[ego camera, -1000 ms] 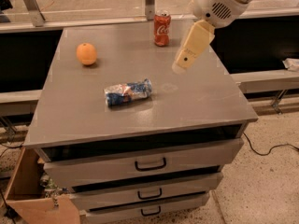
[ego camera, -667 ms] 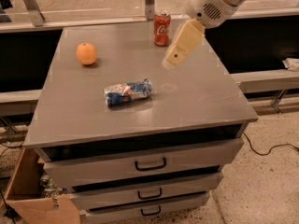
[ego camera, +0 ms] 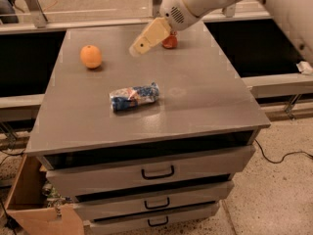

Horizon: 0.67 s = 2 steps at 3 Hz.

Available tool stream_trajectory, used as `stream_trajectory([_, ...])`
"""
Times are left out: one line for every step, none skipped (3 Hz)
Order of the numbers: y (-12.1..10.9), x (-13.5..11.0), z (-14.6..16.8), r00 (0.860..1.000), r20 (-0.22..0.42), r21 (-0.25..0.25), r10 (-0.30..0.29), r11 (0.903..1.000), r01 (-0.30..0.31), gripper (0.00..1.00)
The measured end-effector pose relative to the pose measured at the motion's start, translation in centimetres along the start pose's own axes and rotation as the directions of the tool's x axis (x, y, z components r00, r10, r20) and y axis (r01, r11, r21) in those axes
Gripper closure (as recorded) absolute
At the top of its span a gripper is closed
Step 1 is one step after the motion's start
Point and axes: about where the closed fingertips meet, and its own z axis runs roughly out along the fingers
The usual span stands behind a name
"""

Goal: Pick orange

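The orange (ego camera: 91,56) sits alone on the counter (ego camera: 205,102), to the left of the pincer (ego camera: 140,44) and well apart from it, so it looks easy to reach. The shiny snack packet (ego camera: 134,96) lies in front of the pincer, nearer to us. The pincer hangs above the counter's far side, and I cannot tell if it is released or clenched. It hides most of the red can (ego camera: 170,42) just behind it. The arm is cut off at the top.
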Motion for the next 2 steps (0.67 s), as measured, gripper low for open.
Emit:
stream_trajectory([-0.8,-2.0,4.4,0.996,0.079,0.004,0.044,0.999,-0.044,0.0])
stream_trajectory([-1.1,-3.9,8.9,0.984,0.158,-0.004,0.078,0.9969,-0.078,0.0])
